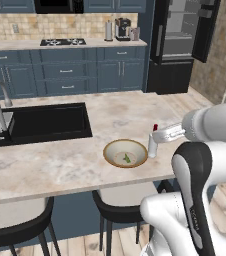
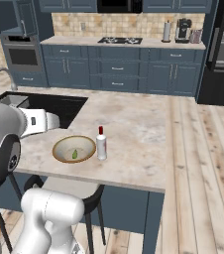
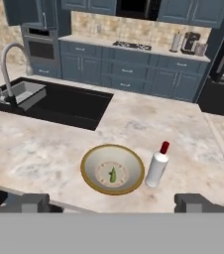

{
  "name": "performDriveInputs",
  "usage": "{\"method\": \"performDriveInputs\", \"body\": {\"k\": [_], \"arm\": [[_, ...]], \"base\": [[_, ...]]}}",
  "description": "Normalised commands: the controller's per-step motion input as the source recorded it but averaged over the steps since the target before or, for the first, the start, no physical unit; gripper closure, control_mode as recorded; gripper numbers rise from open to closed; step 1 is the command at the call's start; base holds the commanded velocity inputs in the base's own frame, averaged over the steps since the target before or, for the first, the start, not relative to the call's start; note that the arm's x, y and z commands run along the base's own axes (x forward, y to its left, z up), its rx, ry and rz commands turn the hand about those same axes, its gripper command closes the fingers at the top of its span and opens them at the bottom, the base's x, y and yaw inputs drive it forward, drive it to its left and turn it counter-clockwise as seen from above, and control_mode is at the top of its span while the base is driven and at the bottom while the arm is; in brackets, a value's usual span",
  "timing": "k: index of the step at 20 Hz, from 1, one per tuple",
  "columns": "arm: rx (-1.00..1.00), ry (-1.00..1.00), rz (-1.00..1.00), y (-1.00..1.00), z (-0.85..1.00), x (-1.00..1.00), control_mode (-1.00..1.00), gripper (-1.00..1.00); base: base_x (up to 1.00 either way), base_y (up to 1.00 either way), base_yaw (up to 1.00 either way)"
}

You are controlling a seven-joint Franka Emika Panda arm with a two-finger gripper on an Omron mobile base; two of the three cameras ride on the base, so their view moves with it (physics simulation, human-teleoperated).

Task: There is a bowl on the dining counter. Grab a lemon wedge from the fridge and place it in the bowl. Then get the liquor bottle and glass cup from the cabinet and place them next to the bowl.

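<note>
Fingers (image 3: 34, 202) of the gripper (image 3: 113, 203) stand spread wide apart with nothing between them, raised over the near edge of the counter (image 3: 44, 149). Just beyond them sits the bowl (image 3: 112, 169), cream inside with a tan rim, and the small green lemon wedge (image 3: 113, 174) lies in its middle. Close beside the bowl on its right stands the bottle (image 3: 157, 167), upright, white with a red cap; whether the two touch I cannot tell. Dark stools (image 1: 116, 210) are tucked under the near edge. Further left the black sink (image 3: 59, 103) with its curved tap (image 3: 7, 62) is set into the counter. Against the far wall run blue cabinets (image 3: 129, 74) with a stove top (image 3: 131, 45), and the dark fridge (image 1: 172, 45) stands at the right
</note>
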Motion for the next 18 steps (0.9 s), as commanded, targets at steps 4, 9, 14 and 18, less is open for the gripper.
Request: {"method": "performDriveInputs", "body": {"k": [4,9,14,18], "arm": [[0.0,0.01,-0.01,0.02,-0.02,-0.04,-1.0,-1.0],[0.0,0.03,0.0,0.0,0.0,0.0,-1.0,-1.0],[0.0,0.0,0.0,0.0,-0.03,-0.05,-1.0,-1.0],[0.0,0.0,0.0,0.08,-0.13,-0.38,-1.0,-1.0]], "base": [[0.0,0.0,0.0],[0.0,0.0,0.0],[0.0,0.0,0.0],[0.0,0.0,0.0]]}}
